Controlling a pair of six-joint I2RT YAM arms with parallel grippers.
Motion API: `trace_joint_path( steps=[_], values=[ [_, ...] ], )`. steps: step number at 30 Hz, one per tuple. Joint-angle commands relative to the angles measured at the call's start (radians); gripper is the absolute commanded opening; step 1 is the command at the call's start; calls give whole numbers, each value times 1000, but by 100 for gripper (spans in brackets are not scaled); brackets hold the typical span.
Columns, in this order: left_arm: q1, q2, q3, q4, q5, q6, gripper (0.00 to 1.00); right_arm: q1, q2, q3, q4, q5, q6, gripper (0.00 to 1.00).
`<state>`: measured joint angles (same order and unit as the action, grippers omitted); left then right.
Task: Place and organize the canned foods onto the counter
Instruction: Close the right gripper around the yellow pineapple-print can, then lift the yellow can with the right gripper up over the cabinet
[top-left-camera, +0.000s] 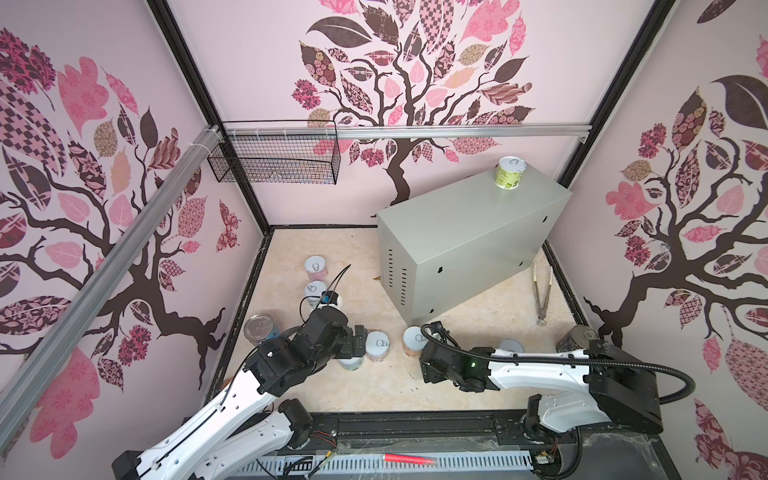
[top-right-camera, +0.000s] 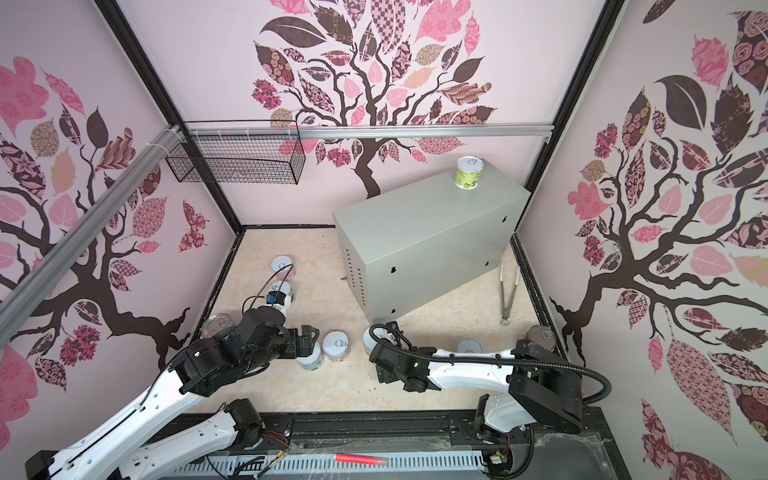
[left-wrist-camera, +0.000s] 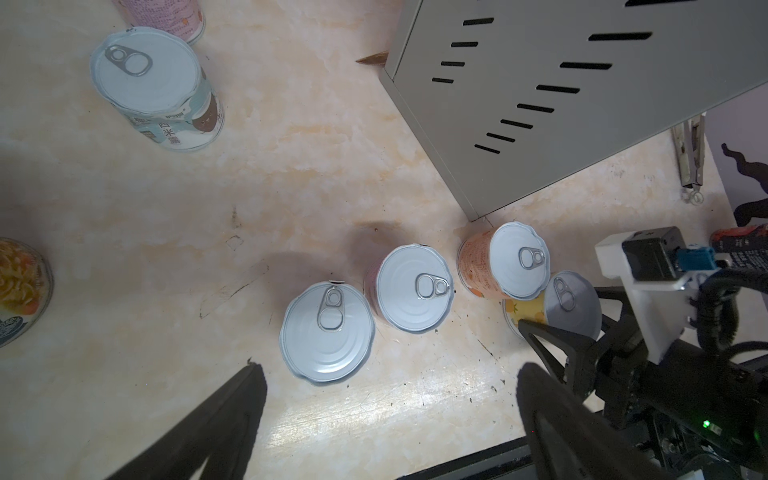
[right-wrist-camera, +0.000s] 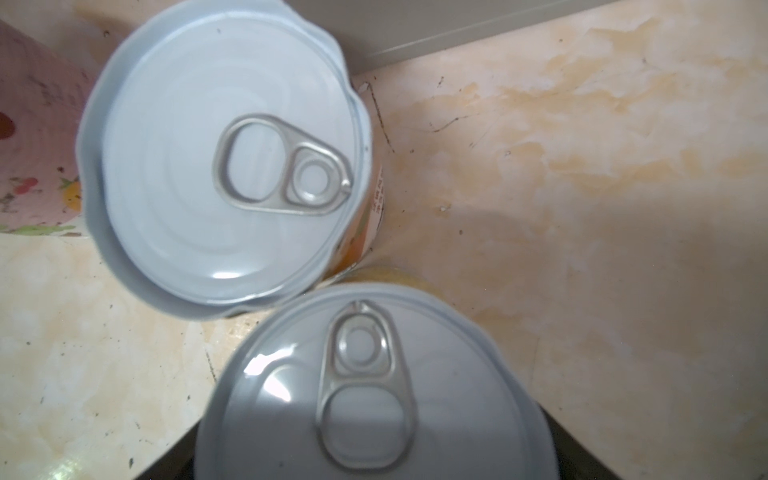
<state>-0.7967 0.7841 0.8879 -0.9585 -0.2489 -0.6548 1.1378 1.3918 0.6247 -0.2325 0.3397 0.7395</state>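
Atop the counter: one green-labelled can stands upright near its far corner.
Off the counter's near corner: an orange can and a yellow can touch; a pink can and a pale-lidded can stand alongside on the floor.
Left gripper: fingers spread wide, empty, short of the pale-lidded can.
Right gripper: at the yellow can, one finger just beside its wall; whether it grips cannot be told.
Tongs: lying beside the counter's right end.

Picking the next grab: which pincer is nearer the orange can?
Right. The right pincer straddles the yellow can beside the orange can; the left pincer hangs open by the row's end can, the pink can between.
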Motion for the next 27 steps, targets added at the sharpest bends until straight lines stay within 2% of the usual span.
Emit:
trace_joint_path(
  steps=[1,5,9,13,27],
  values=[
    [1,-4,-26,3,-12,0,98,7,-10,-7,41,47,-7,82],
    [0,-8,-24,-1,-16,-3,98,7,-11,-5,42,56,-11,81],
    [-1,-10,-25,1,-20,-3,98,7,-19,-4,36,63,-18,74],
    [0,-1,-21,-3,-20,0,98,7,-49,1,6,79,-20,72],
    [0,13,39,-34,-2,24,98,7,-315,76,-258,139,-15,65]
  ],
)
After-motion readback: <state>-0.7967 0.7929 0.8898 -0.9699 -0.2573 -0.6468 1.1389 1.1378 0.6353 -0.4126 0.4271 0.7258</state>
